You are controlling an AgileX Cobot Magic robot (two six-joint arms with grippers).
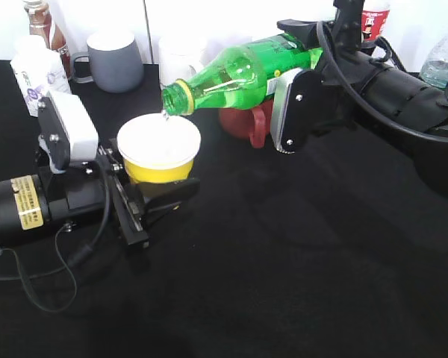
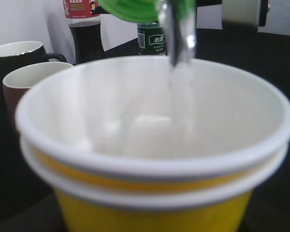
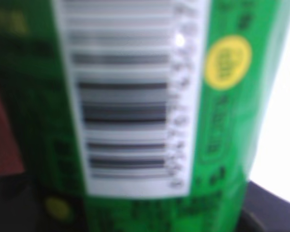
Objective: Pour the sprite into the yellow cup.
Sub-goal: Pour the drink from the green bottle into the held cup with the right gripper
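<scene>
Black table [image 1: 284,283], white wall [image 1: 209,19].

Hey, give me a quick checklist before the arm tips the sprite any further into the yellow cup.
1. Sprite mouth over yellow cup opening: ok.
2. Stream landing inside the cup, left wrist view: ok.
3. Left gripper holding the cup: ok, cup upright.
4. Right gripper grip on the bottle: ok, bottle tilted mouth-down.
5. Fill level in the cup: cannot tell, interior too blurred.
6. Red mug behind the bottle, clearance: cannot tell.

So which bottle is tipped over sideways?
The green sprite bottle, held over the yellow cup. The clear water bottle at the far right stands upright.
</scene>
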